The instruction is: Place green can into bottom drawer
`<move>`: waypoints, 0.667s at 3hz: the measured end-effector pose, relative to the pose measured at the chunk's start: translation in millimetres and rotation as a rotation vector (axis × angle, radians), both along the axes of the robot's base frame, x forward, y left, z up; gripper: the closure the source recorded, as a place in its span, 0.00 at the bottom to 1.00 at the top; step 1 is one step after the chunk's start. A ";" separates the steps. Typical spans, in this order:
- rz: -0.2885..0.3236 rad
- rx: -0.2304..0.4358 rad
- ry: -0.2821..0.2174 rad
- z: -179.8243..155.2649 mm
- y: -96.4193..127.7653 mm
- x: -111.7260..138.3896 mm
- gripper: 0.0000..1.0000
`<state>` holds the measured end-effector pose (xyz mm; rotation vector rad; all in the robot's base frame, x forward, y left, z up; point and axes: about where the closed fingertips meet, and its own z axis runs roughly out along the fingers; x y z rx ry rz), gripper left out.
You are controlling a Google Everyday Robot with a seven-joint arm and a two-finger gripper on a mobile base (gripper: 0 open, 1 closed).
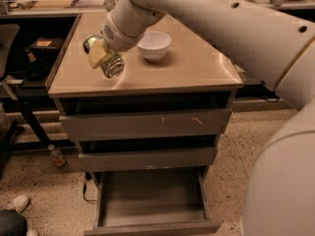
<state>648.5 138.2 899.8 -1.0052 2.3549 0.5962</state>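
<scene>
Small green drink can with silver ends is tilted and gripped in the pale two-finger gripper, over the left part of the tan cabinet top, just left of the round white bowl. The wide grey-brown bottom drawer stands pulled open well below. Can label not readable.

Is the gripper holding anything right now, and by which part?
The gripper holds the green can across its sides, tilted, above the cabinet top.
</scene>
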 end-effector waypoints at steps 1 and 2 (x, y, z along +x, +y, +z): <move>-0.048 0.006 0.054 -8.8 -10.2 -44.9 1.00; -0.076 -0.003 0.135 -33.0 -16.3 -96.9 1.00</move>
